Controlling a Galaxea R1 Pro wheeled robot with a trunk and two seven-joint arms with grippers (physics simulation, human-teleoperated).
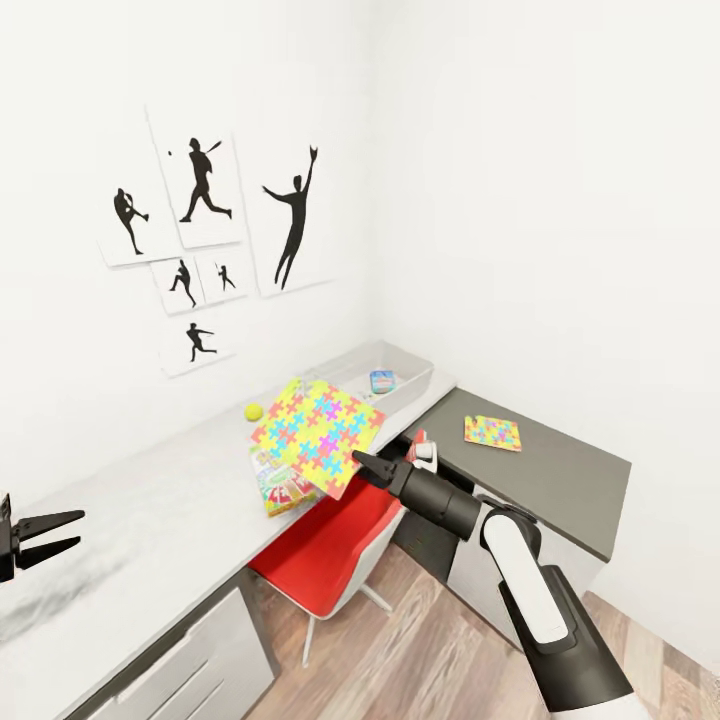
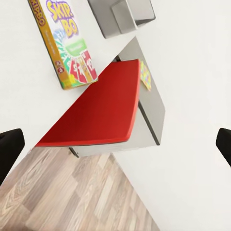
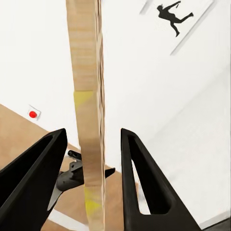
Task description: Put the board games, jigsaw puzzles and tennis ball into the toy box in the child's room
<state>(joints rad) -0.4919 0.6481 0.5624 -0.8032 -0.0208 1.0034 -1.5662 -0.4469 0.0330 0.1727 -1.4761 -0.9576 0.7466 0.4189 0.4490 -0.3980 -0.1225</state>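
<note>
R gripper [image 1: 362, 463] clamps jigsaw puzzle [image 1: 318, 432] by its edge, lifted near toy box [image 1: 402, 383]; L gripper [image 1: 62, 535] jaws apart, holding nothing.

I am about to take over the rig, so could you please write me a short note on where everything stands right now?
Right gripper: shut on a jigsaw puzzle, held tilted in the air over the desk edge, short of the toy box.
Left gripper: open, empty, hovering over the near end of the table.
Done: the small blue board game lies in the toy box.
Left: the held puzzle; the Skip-Bo game on the table beneath it; the tennis ball on the table by the wall; the second puzzle on the lower dark section. Another game may need fetching from elsewhere.
</note>
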